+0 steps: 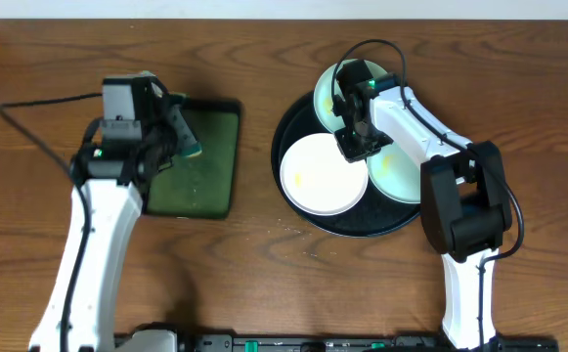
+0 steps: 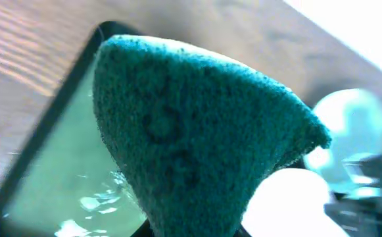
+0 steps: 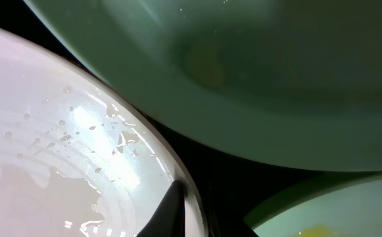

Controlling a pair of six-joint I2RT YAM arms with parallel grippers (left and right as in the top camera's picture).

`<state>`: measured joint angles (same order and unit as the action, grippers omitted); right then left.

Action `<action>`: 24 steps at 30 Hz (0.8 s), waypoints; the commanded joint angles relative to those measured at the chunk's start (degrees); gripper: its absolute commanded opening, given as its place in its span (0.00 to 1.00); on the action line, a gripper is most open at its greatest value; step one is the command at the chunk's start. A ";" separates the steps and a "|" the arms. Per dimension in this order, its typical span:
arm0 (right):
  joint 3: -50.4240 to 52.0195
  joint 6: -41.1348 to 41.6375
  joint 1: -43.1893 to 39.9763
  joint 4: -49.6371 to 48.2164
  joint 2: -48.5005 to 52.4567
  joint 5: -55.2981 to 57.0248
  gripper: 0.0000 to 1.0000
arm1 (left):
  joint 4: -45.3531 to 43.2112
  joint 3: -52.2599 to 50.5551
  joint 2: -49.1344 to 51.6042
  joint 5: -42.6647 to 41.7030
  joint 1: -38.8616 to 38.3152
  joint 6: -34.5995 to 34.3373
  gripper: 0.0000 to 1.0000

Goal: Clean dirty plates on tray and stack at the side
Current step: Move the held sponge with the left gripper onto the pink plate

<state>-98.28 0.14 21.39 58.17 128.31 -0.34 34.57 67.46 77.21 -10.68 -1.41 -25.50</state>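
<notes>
The round black tray [image 1: 298, 117] holds three plates. The white plate [image 1: 321, 176] lies at its front left with a faint yellow smear. One mint-green plate [image 1: 330, 93] lies at the back and another [image 1: 399, 174] at the right. My right gripper [image 1: 355, 145] is down at the white plate's back right rim. In the right wrist view one finger [image 3: 177, 207] lies on the wet rim of the white plate [image 3: 52, 151], and the jaws look closed on it. My left gripper [image 1: 179, 132] is shut on a green sponge [image 2: 191, 131] above the rectangular tray.
A dark-green rectangular tray [image 1: 200, 176] lies left of the round tray; its wet surface shows in the left wrist view [image 2: 66, 178]. The right mint plate carries a yellow stain [image 3: 319, 230]. Bare wooden table [image 1: 254, 274] surrounds both trays.
</notes>
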 commanded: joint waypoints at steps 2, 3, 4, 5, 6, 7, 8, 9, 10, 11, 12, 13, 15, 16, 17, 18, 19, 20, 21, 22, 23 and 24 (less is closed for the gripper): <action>0.59 0.02 0.35 -1.11 1.20 -3.19 0.10 | -0.50 0.63 1.31 -4.31 -5.75 -9.40 0.08; 0.59 0.07 0.37 -1.11 1.20 -3.21 0.10 | -0.50 0.46 2.40 -4.31 -7.32 -9.99 0.08; 0.59 0.22 0.37 -1.11 1.20 -3.41 0.11 | -0.59 0.42 4.02 -4.31 -9.27 -10.40 0.08; 0.59 0.22 0.37 -1.11 1.20 -3.80 0.10 | -0.94 0.42 5.62 -4.28 -10.97 -10.43 0.08; 0.59 0.22 0.37 -1.16 1.20 -4.15 0.10 | -1.60 0.42 7.26 -4.31 -12.55 -10.45 0.07; 0.59 0.22 0.35 -1.22 1.20 -4.55 0.10 | -2.71 0.42 9.31 -4.31 -14.34 -10.54 0.08; 0.59 0.22 0.35 -1.25 1.20 -4.70 0.10 | -3.91 0.42 11.17 -4.31 -15.87 -11.13 0.08; 0.59 0.22 0.37 -1.25 1.20 -4.68 0.10 | -5.44 0.42 13.33 -4.33 -17.62 -12.44 0.08; 0.59 0.22 0.37 -1.22 1.20 -4.66 0.10 | -6.78 0.42 15.13 -4.33 -19.02 -13.79 0.08; 0.59 0.20 0.37 -1.20 1.20 -4.66 0.10 | -8.22 0.42 16.90 -4.33 -20.39 -14.71 0.08; 0.59 0.20 0.37 -1.20 1.20 -4.66 0.10 | -9.79 0.42 18.84 -4.33 -21.90 -15.54 0.08; 0.59 0.20 0.35 -1.18 1.20 -4.66 0.10 | -11.45 0.42 20.70 -4.35 -23.32 -15.82 0.08; 0.59 0.17 0.35 -1.18 1.20 -4.66 0.10 | -14.10 0.42 23.67 -4.31 -25.94 -15.76 0.08; 0.59 0.17 0.35 -1.18 1.20 -4.66 0.11 | -15.43 0.42 25.20 -4.28 -27.45 -15.76 0.08; 0.59 0.17 0.35 -1.18 1.20 -4.63 0.11 | -16.13 0.42 25.99 -4.20 -28.30 -15.78 0.08; 0.59 0.17 0.35 -1.18 1.20 -4.66 0.10 | -16.96 0.42 26.99 -3.48 -29.42 -15.78 0.08; 0.59 0.17 0.35 -1.14 1.20 -4.66 0.10 | -17.40 0.42 27.58 -2.34 -30.27 -15.78 0.08; 0.59 0.17 0.35 -1.05 1.20 -4.63 0.10 | -17.57 0.42 28.20 -0.31 -31.12 -15.80 0.08; 0.59 -0.04 0.35 -0.94 1.20 -4.66 0.10 | -17.55 0.42 28.55 2.16 -31.85 -15.96 0.08; 0.61 -0.02 0.35 -0.87 1.20 -4.66 0.10 | -17.55 0.42 28.92 4.26 -32.30 -16.52 0.08; 0.59 -0.02 0.35 -0.83 1.20 -4.63 0.10 | -17.57 0.42 29.27 6.32 -32.85 -17.42 0.08; 0.61 -0.02 0.35 -0.81 1.20 -4.66 0.11 | -17.62 0.42 29.55 7.54 -33.20 -18.56 0.08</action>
<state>-98.28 0.16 21.39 57.80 128.31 -0.69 17.32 67.64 106.34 -10.15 -34.11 -41.39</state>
